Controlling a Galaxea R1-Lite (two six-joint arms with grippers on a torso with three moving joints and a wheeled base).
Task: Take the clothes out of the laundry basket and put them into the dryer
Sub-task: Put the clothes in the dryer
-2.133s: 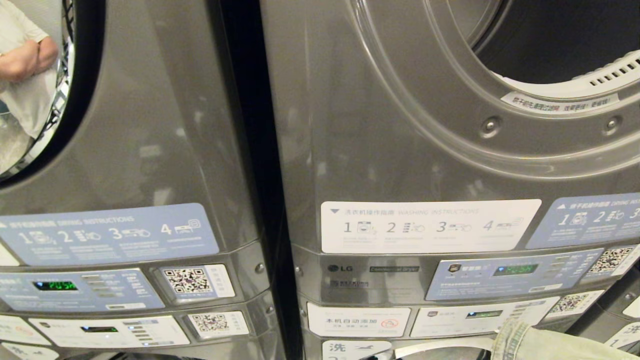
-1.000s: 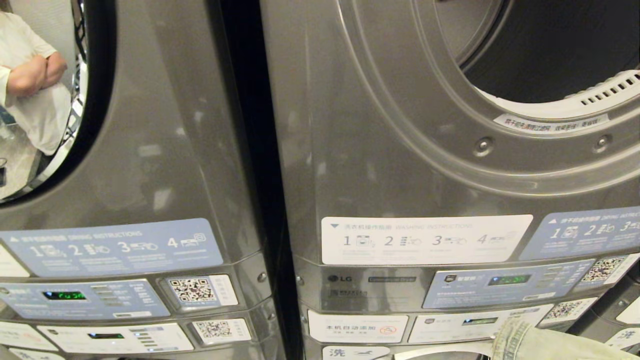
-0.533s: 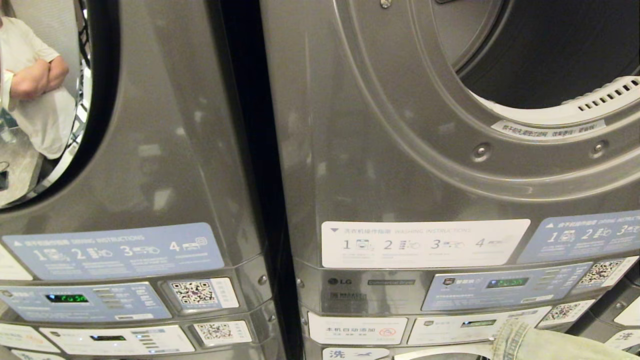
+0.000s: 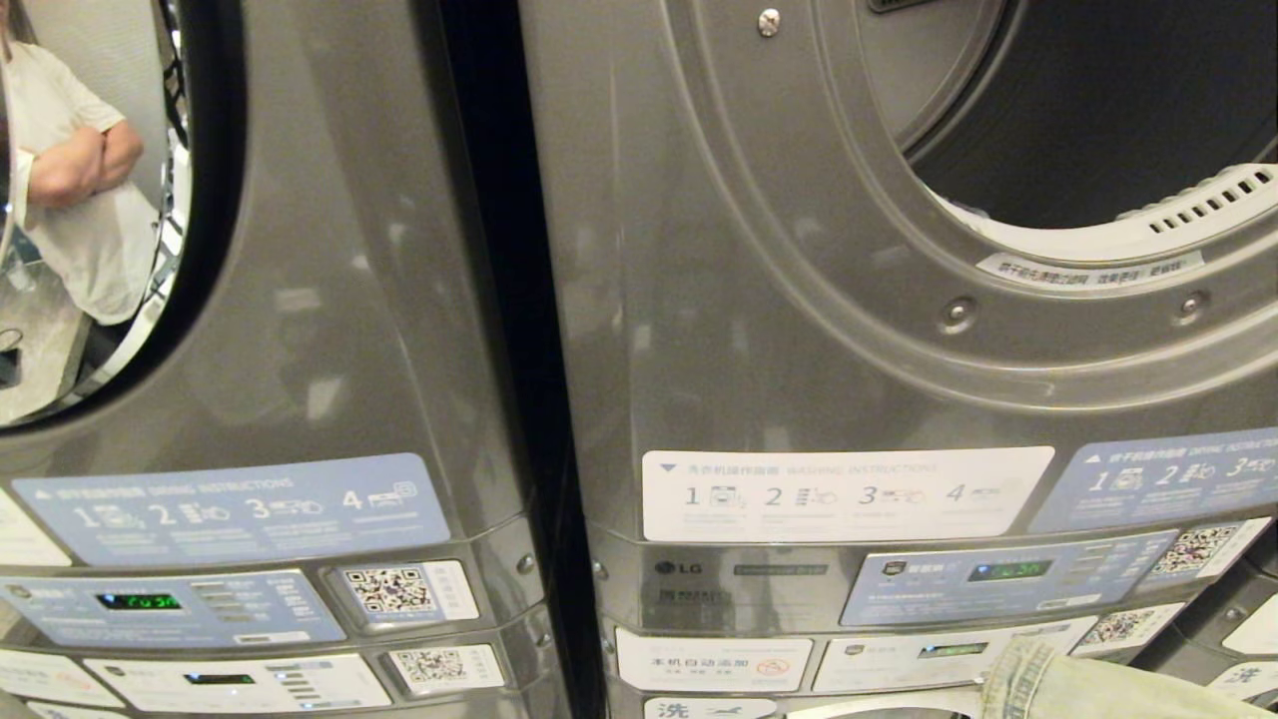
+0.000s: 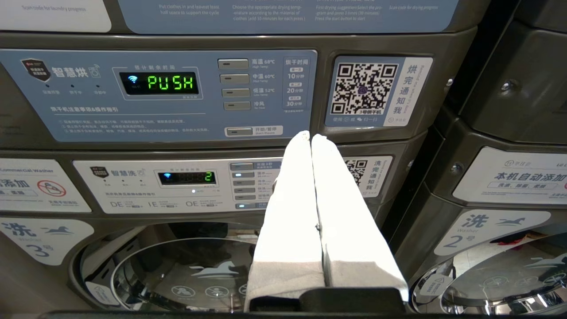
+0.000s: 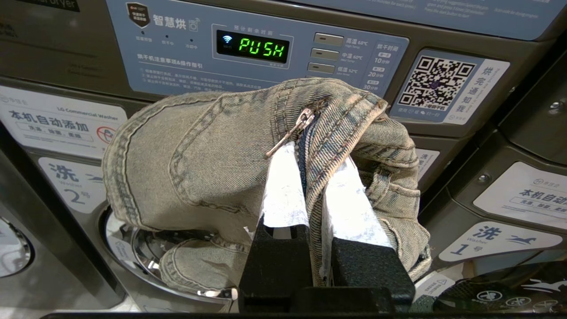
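The grey dryer (image 4: 799,300) fills the head view on the right, its round drum mouth (image 4: 1118,100) open and dark at the upper right. Faded denim jeans (image 6: 208,146) hang bunched in front of the dryer's blue control panel (image 6: 186,48). My right gripper (image 6: 312,155) is shut on the jeans at the zipper fly. A corner of the jeans (image 4: 1078,689) shows at the bottom right of the head view. My left gripper (image 5: 311,135) is shut and empty, held before the neighbouring machine's panel. The laundry basket is out of view.
A second stacked machine stands on the left, its closed glass door reflecting a person (image 4: 70,180). A dark gap (image 4: 499,300) separates the two stacks. Washer doors (image 5: 177,274) sit below the control panels, and another stack (image 6: 522,190) stands to the right.
The whole head view has slid downward as the camera rises, so more of the drum mouth shows. The jeans stay at the bottom right corner.
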